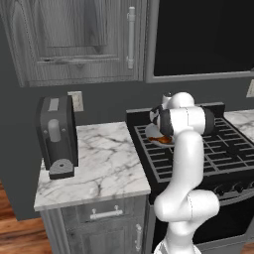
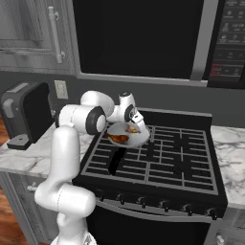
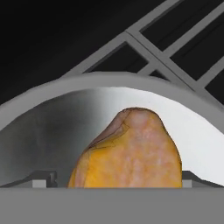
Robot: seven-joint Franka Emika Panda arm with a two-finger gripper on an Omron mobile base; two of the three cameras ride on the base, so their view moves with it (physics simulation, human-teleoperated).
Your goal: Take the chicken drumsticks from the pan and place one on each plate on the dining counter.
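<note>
Pan (image 2: 128, 135) sits on the back left part of the stove (image 2: 162, 158), with its black handle (image 2: 115, 161) pointing at the front edge. Two drumsticks (image 2: 119, 138) lie in it, one reddish-brown, one more orange. The gripper (image 2: 135, 125) hangs low over the pan with its jaws spread wide and nothing in them, and one drumstick (image 3: 131, 153) lies right between the fingers (image 3: 43, 180).

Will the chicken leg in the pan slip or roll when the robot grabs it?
It might. The drumstick looks rounded and tapers to a lumpy end, so it could twist between the open gripper fingers. It lies in the pan's smooth curved bowl, so a nudge may slide it. It looks solid and small, probably light and stiff.
</note>
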